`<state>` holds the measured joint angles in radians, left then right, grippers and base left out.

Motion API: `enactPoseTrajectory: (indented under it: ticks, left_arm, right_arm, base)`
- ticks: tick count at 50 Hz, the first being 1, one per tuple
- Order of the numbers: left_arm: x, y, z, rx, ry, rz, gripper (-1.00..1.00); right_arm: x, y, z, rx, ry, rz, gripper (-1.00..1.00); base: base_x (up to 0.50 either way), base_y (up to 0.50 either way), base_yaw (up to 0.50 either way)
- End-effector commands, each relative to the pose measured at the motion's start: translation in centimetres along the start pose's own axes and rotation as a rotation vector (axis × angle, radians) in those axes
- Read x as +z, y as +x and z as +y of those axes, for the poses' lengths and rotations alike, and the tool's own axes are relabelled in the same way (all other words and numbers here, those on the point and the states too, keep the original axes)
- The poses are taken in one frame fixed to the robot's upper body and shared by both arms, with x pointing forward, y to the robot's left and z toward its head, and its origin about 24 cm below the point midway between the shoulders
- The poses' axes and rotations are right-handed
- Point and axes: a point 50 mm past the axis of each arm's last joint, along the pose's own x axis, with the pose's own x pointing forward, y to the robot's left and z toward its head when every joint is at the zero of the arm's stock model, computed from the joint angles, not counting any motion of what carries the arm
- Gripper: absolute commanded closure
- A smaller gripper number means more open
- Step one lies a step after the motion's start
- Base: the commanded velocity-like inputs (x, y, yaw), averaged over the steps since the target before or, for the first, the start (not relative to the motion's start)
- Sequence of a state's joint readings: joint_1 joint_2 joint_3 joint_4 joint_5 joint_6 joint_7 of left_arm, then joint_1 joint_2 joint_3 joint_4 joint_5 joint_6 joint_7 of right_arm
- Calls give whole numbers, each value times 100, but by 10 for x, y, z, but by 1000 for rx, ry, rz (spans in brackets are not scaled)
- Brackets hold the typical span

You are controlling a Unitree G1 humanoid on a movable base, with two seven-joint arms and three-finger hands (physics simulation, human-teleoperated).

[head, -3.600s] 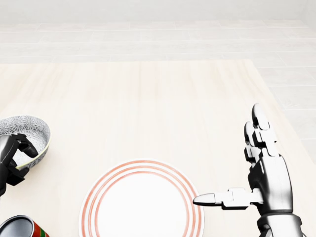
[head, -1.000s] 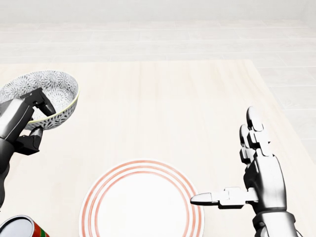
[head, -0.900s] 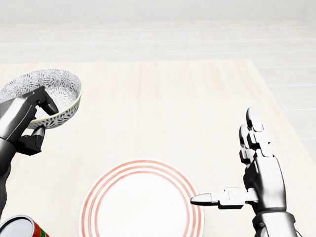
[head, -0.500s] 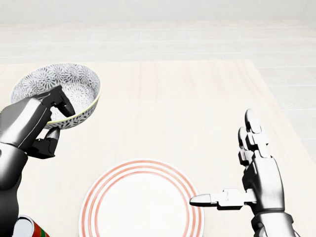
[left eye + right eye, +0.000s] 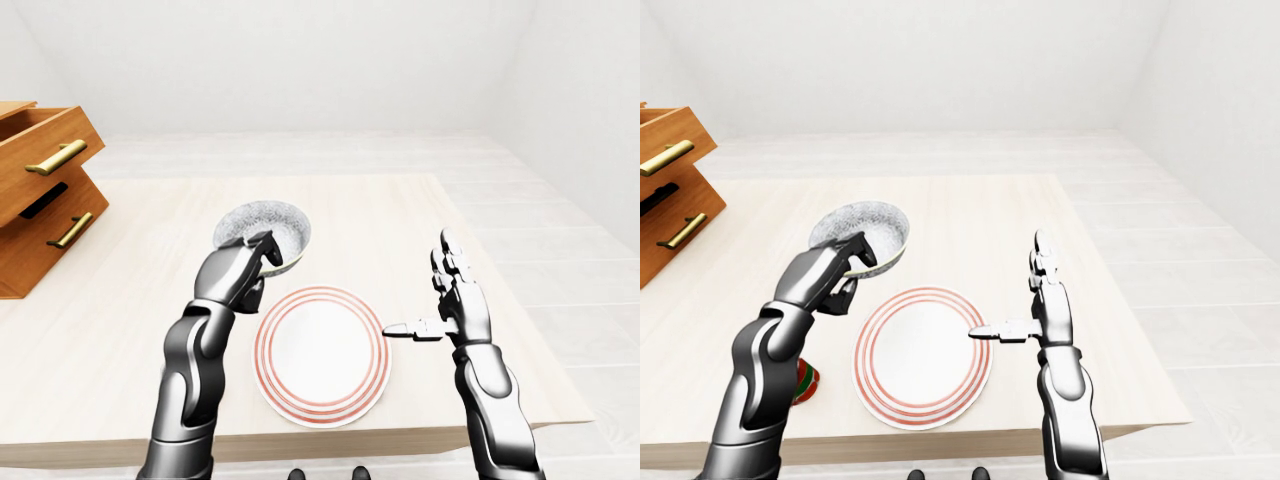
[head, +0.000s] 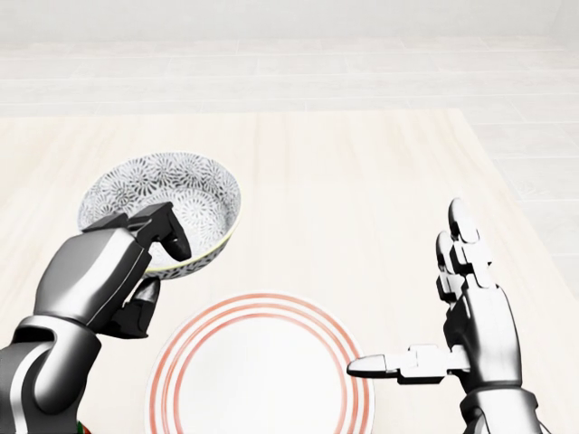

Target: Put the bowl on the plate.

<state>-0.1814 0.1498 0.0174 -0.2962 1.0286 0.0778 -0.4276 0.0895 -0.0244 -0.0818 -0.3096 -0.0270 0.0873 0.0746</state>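
Grey-and-white floral patterning covers the round bowl, whose rim is edged pale yellow. The left hand holds it tilted over the pale wooden table, metallic fingers pinching the rim nearest the robot. Just right of and below that hand in the head view lies the flat white plate with red concentric rings. The right hand is spread, with its thumb extended toward the plate's rim. Smooth wood lies beyond both hands.

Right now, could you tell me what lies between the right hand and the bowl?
Only bare table separates right hand from bowl in the head view; the plate sits below that stretch.
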Motion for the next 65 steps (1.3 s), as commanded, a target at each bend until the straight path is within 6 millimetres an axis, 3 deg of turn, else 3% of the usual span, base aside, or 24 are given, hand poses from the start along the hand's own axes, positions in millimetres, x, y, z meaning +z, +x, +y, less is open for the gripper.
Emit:
enactPoseTrajectory:
  ticks: [1,39,65]
  left_arm:
    - [13,-16,-8,11,95,-28,100]
    - [43,-53,-41,-26,18,-113,100]
    - [44,-67,-59,-67,-10,-104,100]
  right_arm:
    - [-4,-2,0,-5,4,17,-100]
    - [-8,-7,-1,-7,9,36,-100]
    - [-4,-2,-1,0,-1,17,-100]
  base:
    - [0,0,0]
    - [0,0,0]
    - [0,0,0]
